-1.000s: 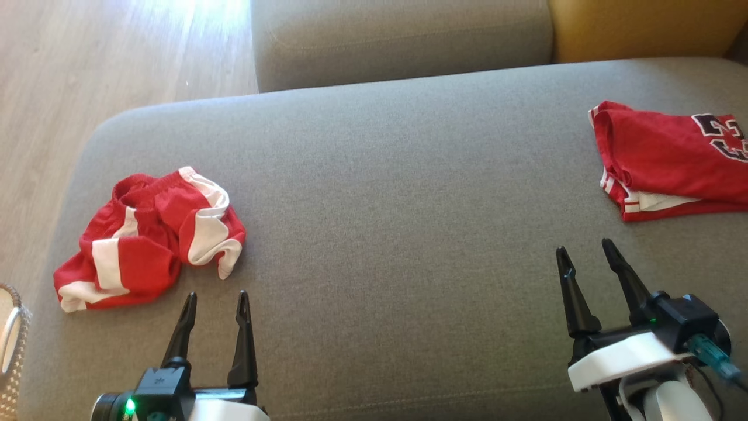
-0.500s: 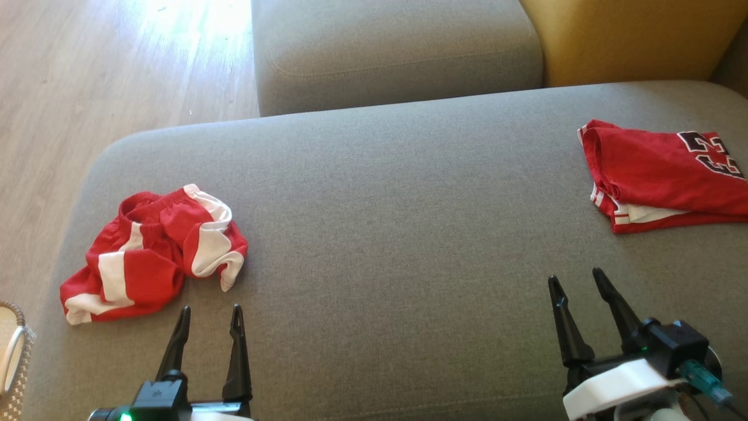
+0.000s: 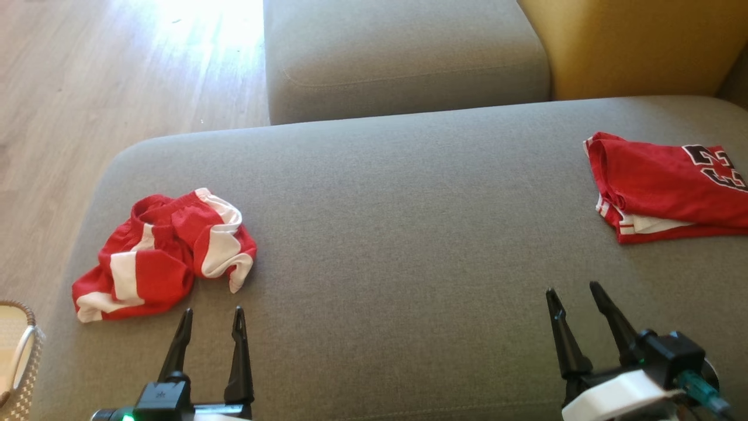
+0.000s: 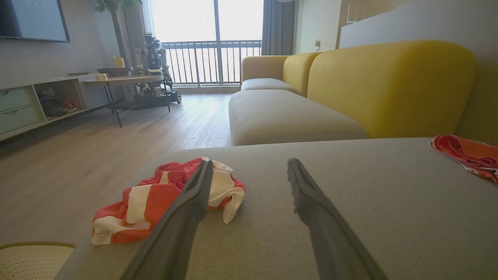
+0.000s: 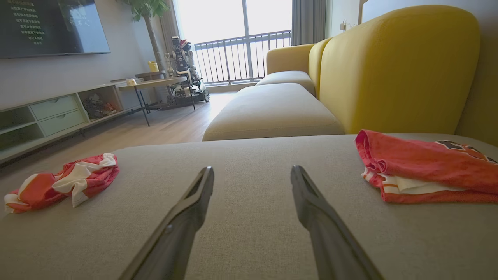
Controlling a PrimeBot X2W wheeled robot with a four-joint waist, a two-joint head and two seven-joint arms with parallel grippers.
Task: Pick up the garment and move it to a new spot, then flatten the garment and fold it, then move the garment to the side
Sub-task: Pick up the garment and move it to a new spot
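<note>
The garment, a crumpled red-and-white pair of shorts (image 3: 163,257), lies at the left end of the grey sofa seat (image 3: 409,204). My left gripper (image 3: 213,310) hovers just in front of it, open and empty, with its tips short of the cloth. In the left wrist view the shorts (image 4: 144,202) sit partly behind the left finger of that gripper (image 4: 250,160). My right gripper (image 3: 572,287) is open and empty over the right part of the seat. In the right wrist view its gripper (image 5: 252,168) points across bare cushion, with the shorts (image 5: 66,181) far to the left.
A folded red jersey with dark numbers (image 3: 660,187) rests at the seat's right end. A second grey cushion (image 3: 403,52) and a yellow backrest (image 3: 631,41) lie beyond. A woven basket (image 3: 14,351) stands by the left edge, above wooden floor (image 3: 87,88).
The whole head picture has shifted, so the camera has moved. Both garments lie as before, and both grippers stay open and empty.
</note>
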